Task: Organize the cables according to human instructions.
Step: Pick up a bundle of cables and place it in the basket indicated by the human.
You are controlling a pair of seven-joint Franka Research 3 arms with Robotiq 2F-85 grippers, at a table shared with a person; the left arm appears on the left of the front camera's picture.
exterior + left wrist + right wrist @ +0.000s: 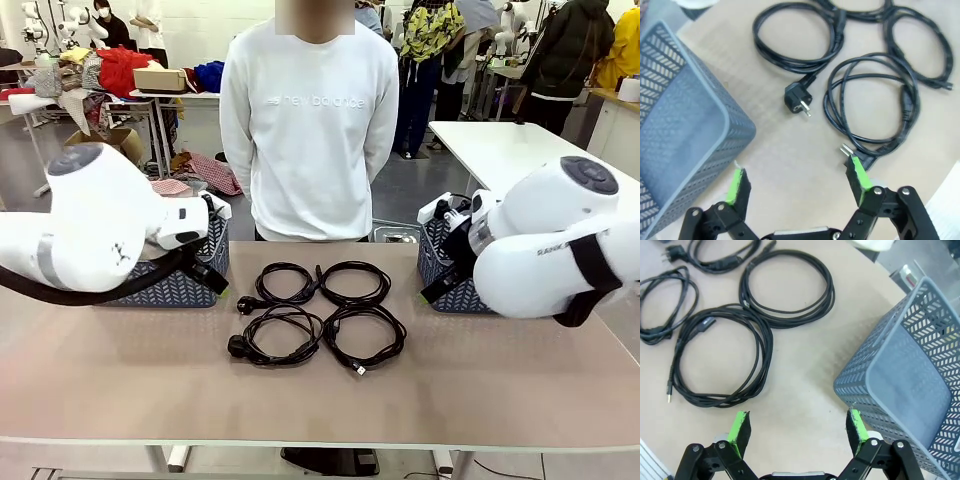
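Note:
Four black coiled cables lie in a two-by-two block at mid-table. In the front view the two left coils end in chunky round plugs (243, 303) (238, 347); the two right coils (385, 285) (400, 340) carry slim connectors. My left gripper (796, 172) hovers open over bare table, just short of the nearest coil's plug (862, 159), with another round plug (796, 97) farther ahead. My right gripper (798, 417) is open above the table, close to a slim-connector coil (767, 347), and a second coil (827, 290) lies beyond. Nothing sits between either pair of fingers.
A grey mesh basket (170, 285) stands at the table's left and another (445, 290) at its right, each close beside a gripper (685, 125) (900, 375). A person in a white sweatshirt (310, 130) stands at the far edge, hands out of sight.

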